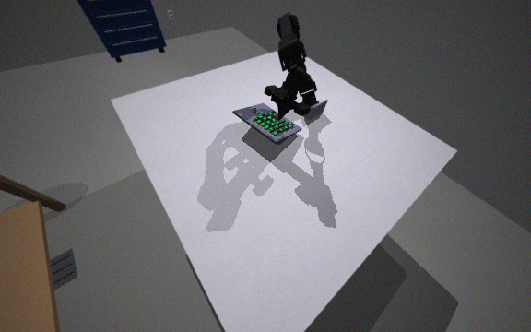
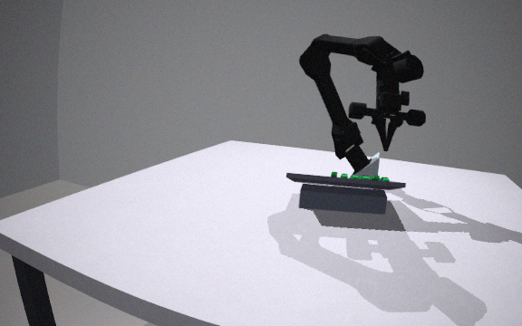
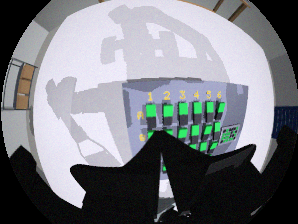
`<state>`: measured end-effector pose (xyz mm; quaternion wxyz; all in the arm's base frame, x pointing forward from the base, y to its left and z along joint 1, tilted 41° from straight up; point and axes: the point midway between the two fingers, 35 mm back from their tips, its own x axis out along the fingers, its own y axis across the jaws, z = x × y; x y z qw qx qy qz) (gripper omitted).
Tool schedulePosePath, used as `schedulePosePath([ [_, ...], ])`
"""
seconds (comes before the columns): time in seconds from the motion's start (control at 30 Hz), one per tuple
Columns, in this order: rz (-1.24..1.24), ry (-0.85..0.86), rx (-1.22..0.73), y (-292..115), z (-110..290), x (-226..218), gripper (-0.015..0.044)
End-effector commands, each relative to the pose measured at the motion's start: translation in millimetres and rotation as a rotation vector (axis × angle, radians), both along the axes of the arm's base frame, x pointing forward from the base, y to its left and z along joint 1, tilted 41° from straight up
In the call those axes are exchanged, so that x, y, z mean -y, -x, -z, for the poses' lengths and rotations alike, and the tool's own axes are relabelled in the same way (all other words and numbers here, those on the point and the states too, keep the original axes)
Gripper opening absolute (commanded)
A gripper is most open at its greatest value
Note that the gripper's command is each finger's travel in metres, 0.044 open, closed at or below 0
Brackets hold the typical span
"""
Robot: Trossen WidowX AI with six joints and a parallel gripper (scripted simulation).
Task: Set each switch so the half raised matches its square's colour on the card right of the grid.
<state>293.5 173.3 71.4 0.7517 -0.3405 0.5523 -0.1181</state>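
Observation:
The switch panel (image 1: pixel 243 112) (image 2: pixel 298 177) (image 3: pixel 236 102) is tilted on a block and carries a grid of green and dark grey switches. In the wrist view, columns 1 to 6 and rows A and B are labelled. Switch A1 (image 3: pixel 151 110) and switch A6 (image 3: pixel 220 108) stand in the far row; which halves are raised is hard to tell. The small card (image 3: pixel 229 134) (image 1: pixel 256 111) with green and dark squares lies right of the grid. My gripper (image 1: pixel 280 117) (image 2: pixel 386 149) (image 3: pixel 159 134) is shut and empty, above the panel without touching it. Its fingers hide many nearer switches.
The panel's dark block (image 2: pixel 343 199) stands on the white table (image 1: pixel 362 184) (image 2: pixel 152 235). A pale slanted plate (image 1: pixel 317 112) (image 2: pixel 372 167) stands beside the arm's base. Shadows of the arm and panel fall across the table.

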Motion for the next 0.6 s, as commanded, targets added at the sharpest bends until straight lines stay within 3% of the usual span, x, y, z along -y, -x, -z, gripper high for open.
schedulePosePath([
  [0.0,0.006,0.001,-0.005,20,-16,22,0.0000],
  [0.17,0.006,0.004,-0.007,50,-31,60,0.0000],
  [0.57,0.006,0.004,-0.007,51,-31,61,0.0000],
])
